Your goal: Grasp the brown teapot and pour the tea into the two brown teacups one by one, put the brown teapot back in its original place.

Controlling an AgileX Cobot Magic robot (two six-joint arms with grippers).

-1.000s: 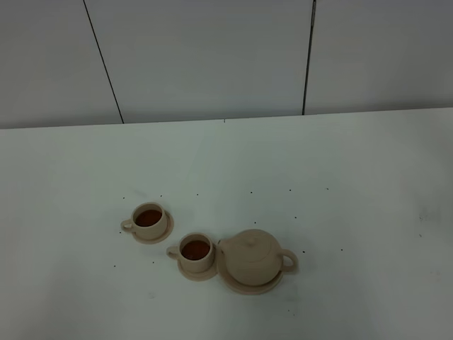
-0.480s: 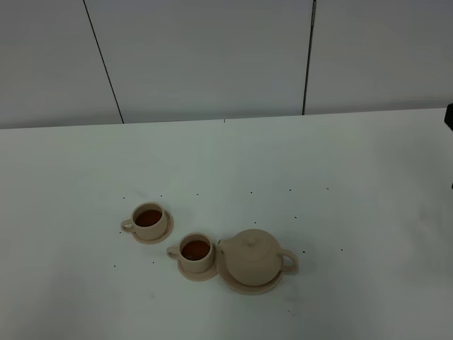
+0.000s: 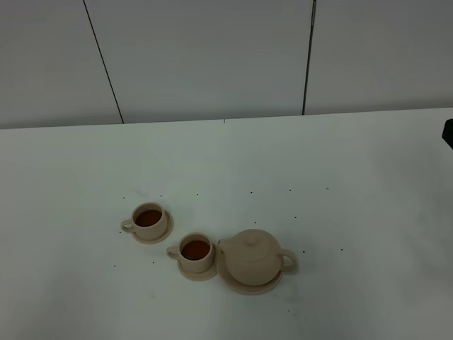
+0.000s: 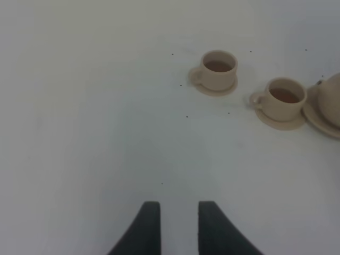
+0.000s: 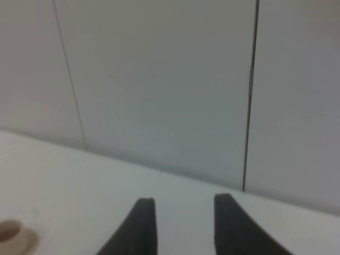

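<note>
The brown teapot [image 3: 253, 256] stands upright with its lid on, on its wide round saucer [image 3: 248, 289] at the front middle of the table. To its left are the two brown teacups [image 3: 150, 219] [image 3: 196, 251], each on a small saucer and holding dark tea. In the left wrist view the cups [image 4: 218, 69] [image 4: 284, 98] and the teapot's edge [image 4: 332, 93] lie well ahead of my left gripper [image 4: 179, 226], which is open and empty. My right gripper [image 5: 184, 223] is open, empty and raised, facing the back wall; one teacup [image 5: 10, 234] shows low at that view's edge.
The white table [image 3: 354, 184] carries small dark specks. A grey panelled wall [image 3: 212, 57] rises behind the table's far edge. A dark bit of the right arm [image 3: 448, 133] pokes in at the right border of the high view.
A dark part of the right arm has come into the high view at its right border. The teapot and cups have not moved.
</note>
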